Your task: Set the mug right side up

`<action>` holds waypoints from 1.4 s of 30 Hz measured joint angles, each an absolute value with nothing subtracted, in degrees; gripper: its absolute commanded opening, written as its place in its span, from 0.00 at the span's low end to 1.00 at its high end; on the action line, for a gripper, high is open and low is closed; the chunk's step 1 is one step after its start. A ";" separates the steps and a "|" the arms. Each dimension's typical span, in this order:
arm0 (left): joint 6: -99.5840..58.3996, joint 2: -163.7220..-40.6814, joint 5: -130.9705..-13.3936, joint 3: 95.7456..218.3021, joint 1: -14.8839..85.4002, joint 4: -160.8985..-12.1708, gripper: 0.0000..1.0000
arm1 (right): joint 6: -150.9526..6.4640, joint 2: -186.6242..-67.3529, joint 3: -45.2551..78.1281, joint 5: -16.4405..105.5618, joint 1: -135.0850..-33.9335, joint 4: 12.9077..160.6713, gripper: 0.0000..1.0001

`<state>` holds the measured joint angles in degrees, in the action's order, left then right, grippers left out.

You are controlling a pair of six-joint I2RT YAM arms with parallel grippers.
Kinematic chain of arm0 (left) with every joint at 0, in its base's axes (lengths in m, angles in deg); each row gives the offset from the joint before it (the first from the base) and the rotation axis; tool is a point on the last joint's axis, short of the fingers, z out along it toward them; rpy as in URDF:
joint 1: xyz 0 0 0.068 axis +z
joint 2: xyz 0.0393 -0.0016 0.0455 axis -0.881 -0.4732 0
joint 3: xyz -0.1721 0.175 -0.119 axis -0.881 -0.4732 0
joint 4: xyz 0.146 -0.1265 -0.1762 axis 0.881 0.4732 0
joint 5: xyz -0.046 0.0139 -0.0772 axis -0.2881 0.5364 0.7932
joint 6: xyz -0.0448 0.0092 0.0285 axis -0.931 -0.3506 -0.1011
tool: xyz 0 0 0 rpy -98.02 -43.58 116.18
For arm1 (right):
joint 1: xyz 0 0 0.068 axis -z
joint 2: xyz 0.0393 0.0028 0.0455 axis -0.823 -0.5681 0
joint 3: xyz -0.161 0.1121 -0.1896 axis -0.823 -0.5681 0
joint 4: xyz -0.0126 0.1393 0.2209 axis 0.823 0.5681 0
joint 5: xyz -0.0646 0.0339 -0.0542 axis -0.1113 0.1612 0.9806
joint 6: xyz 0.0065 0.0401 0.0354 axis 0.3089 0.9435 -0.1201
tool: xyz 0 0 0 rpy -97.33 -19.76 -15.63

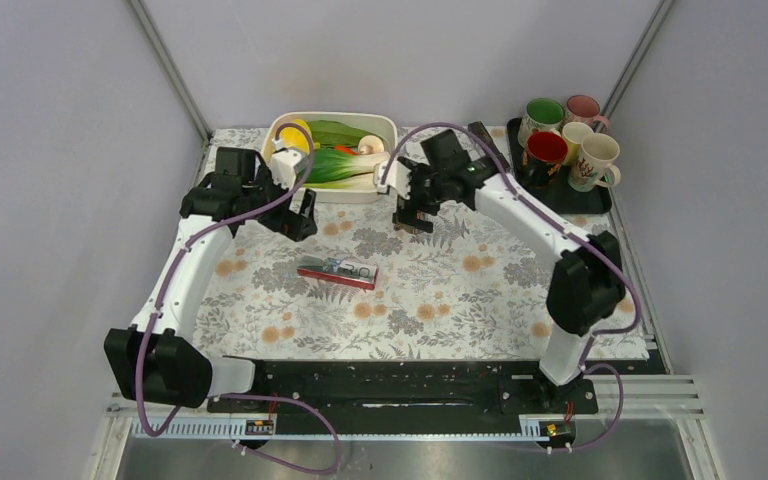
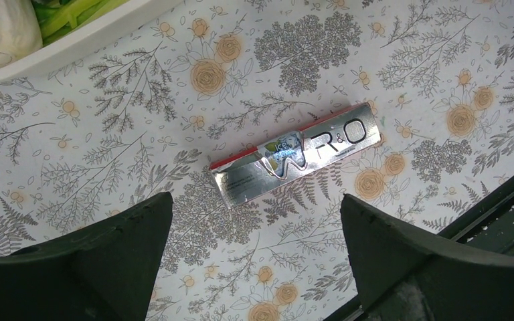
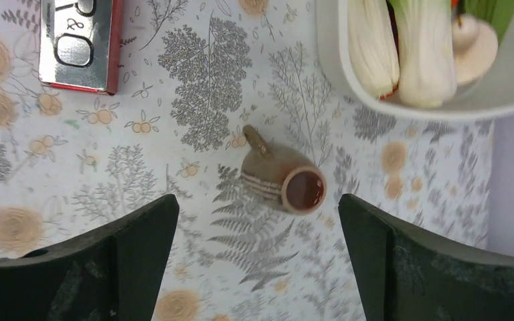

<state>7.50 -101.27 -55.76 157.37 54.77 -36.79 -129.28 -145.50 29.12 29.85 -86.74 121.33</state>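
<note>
1. Right wrist view: the small brown striped mug (image 3: 282, 179) lay on its side on the floral tablecloth (image 3: 194, 100) at centre frame, its dark mouth facing sideways to the lower right and its handle pointing to the upper left.
2. The right gripper (image 3: 255, 204) hung above the mug with its jaws spread wide. Both fingers were clear of the mug and nothing was held.
3. A silver-and-red carton (image 3: 80, 43) lay in the upper left of that frame, well apart from the mug. A white tub (image 3: 401, 110) holding bok choy (image 3: 425, 53) filled the upper right.
4. Left wrist view: the left gripper (image 2: 254, 207) was also spread wide and empty, hanging over the same carton, which lay flat at centre frame.
5. Top external view: both arms reached toward the far side of the table, fingers just in front of the tub. The mug itself could not be made out under the right gripper.
6. A black tray (image 1: 560, 195) with several upright mugs (image 1: 544, 112) sat in the upper right corner.
</note>
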 measured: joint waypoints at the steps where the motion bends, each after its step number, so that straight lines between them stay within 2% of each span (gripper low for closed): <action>1: 7.52 -101.21 -55.76 157.32 55.01 -36.82 0.99 | -132.44 -147.49 31.30 29.83 -87.76 123.51 0.99; 8: 7.72 -100.60 -56.39 157.30 56.83 -37.89 0.99 | -154.06 -162.48 45.33 36.08 -92.38 133.63 0.99; 16: 7.92 -100.29 -56.67 157.06 57.38 -37.86 0.99 | -162.78 -174.20 55.96 41.96 -94.65 140.87 0.92; 19: 8.07 -100.27 -56.67 157.06 57.53 -37.89 0.99 | -163.98 -176.99 59.41 44.08 -94.65 142.86 0.73; 24: 8.11 -100.25 -56.65 157.06 57.73 -37.89 0.99 | -165.01 -179.73 60.48 46.88 -94.63 144.45 0.68; 28: 8.11 -100.25 -56.65 157.06 57.79 -37.91 0.99 | -165.08 -181.80 60.48 47.21 -94.63 144.91 0.53; 32: 8.13 -100.25 -56.65 157.06 57.83 -37.93 0.99 | -164.84 -183.18 60.50 47.34 -94.63 145.04 0.34; 34: 8.13 -100.25 -56.65 157.06 57.90 -37.91 0.99 | -164.60 -183.92 60.68 48.21 -94.63 145.04 0.18; 35: 8.13 -100.25 -56.63 157.06 57.92 -37.93 0.99 | -164.51 -184.34 60.79 48.67 -94.63 145.02 0.05; 36: 8.13 -100.25 -56.63 157.06 57.99 -37.91 0.99 | -164.62 -184.56 60.81 49.09 -94.63 145.04 0.00; 42: 8.13 -100.25 -56.48 157.06 58.10 -38.00 0.99 | -161.34 -184.49 62.58 48.21 -94.63 147.01 0.00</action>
<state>8.13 -100.25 -56.48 157.06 58.10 -38.00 -161.34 -184.49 62.58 48.21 -94.63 147.01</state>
